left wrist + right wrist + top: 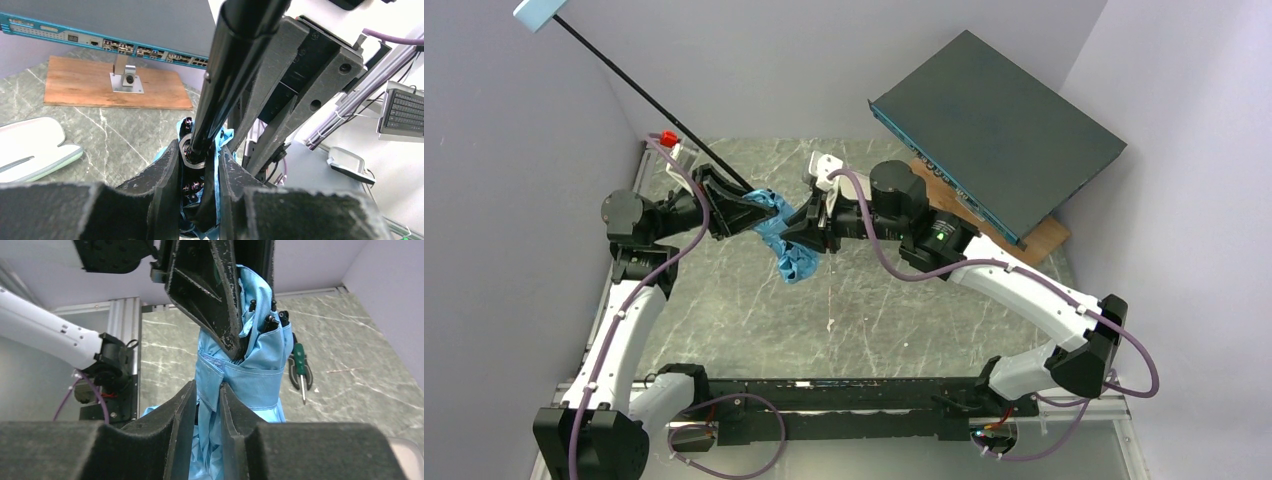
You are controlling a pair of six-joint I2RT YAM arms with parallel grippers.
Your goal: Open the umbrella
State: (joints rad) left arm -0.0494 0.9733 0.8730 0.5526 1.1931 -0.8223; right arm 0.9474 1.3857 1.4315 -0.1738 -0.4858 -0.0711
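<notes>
Marbled table (744, 310) | umbrella (789, 255) aloft | left tool (762, 206) clamps shaft (624, 75) | right tool (207, 395) clamps canopy (260, 375)

The umbrella (786, 242) above the table's (754, 320) middle, between both grippers.
The left gripper (759, 208) holds it from the left, the right gripper (796, 235) from the right; its shaft (649, 100) slants far left. A box (999, 130) sits on a board (1044, 240), right rear.

Bright, even overhead light is seen; only faint, soft shadows are cast on the table (754, 300). In the left wrist view the umbrella (235, 75) is blurred near the lens and the upper-right background is overexposed. Both wrist-view foregrounds are rendered dark.
</notes>
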